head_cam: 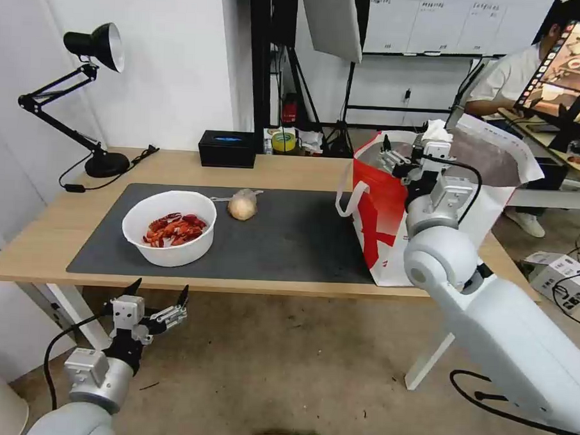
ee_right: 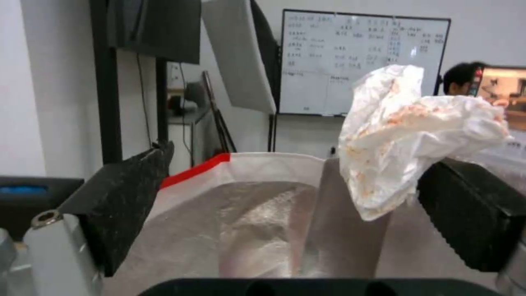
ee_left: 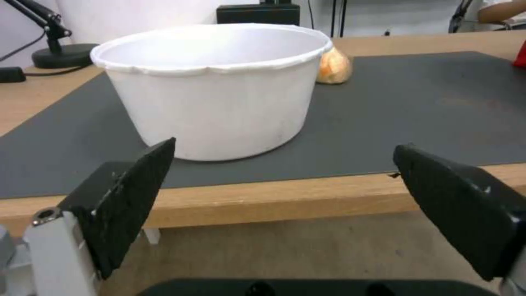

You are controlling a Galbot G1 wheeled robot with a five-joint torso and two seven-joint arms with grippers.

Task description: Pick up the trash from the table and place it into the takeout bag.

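Note:
The takeout bag stands open at the right end of the table; its foil lining shows in the right wrist view. My right gripper hovers over the bag's mouth, fingers apart, and the crumpled stained tissue clings to one finger. A white bowl of crayfish shells sits on the dark mat at the left, with the bagged bun to its right. My left gripper hangs open in front of the table's front edge, facing the bowl and the bun.
A black desk lamp stands at the table's far left corner and a black box at the back edge, with a tape roll behind it. A person sits at the back right. A white box and cables lie on the floor at the right.

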